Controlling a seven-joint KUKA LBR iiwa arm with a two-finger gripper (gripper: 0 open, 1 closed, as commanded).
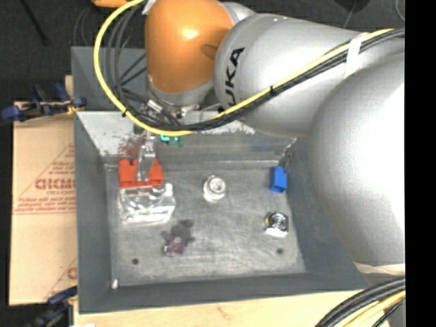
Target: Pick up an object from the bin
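Grey bin [231, 247], left side: gripper [146, 163], part-hidden under the arm [306, 80], over red block [128, 174], grip unreadable.

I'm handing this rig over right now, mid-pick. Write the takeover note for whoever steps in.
Hand: down low in the upper-left part of the bin, directly over the red block; no grasp can be confirmed.
Things: a clear plastic piece lies just below the red block in the view. A white round cap is mid-bin, a blue block to the right, a shiny metal piece below that, and a small purple thing near the front.
Done: approach to the red block.
Left: secure one thing and lift it out.
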